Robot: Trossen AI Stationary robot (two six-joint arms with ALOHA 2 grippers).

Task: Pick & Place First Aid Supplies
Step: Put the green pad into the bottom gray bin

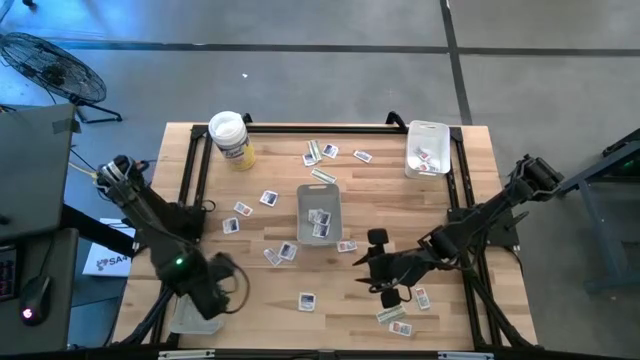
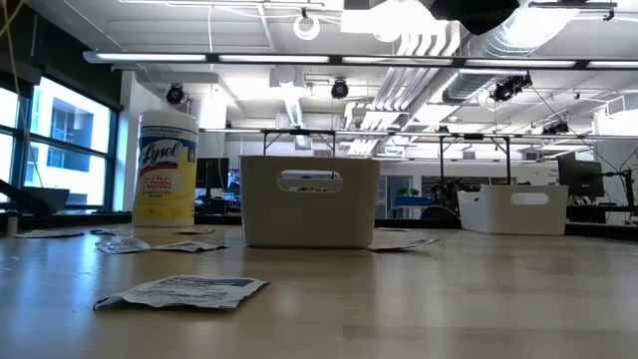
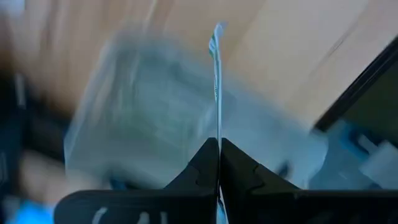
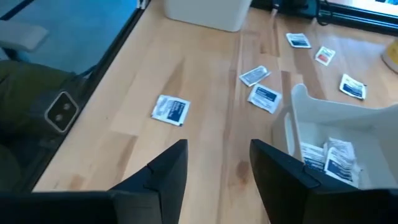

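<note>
Round tub (image 2: 166, 170), far left of table: yellow label read "Lysol". Packets (image 2: 184, 291) carried print too small to read. No other legible text seen except "SA4" on a white item on the floor, left of the table.

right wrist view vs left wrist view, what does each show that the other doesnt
Only the right wrist view: the right gripper with its fingers open and empty over bare table, loose packets on the wood, and the center tray with packets inside.

Only the left wrist view: the left gripper with its fingers shut on a thin packet seen edge-on, above a blurred clear tray.

Both: wooden tabletop, a tray, and first aid packets.
</note>
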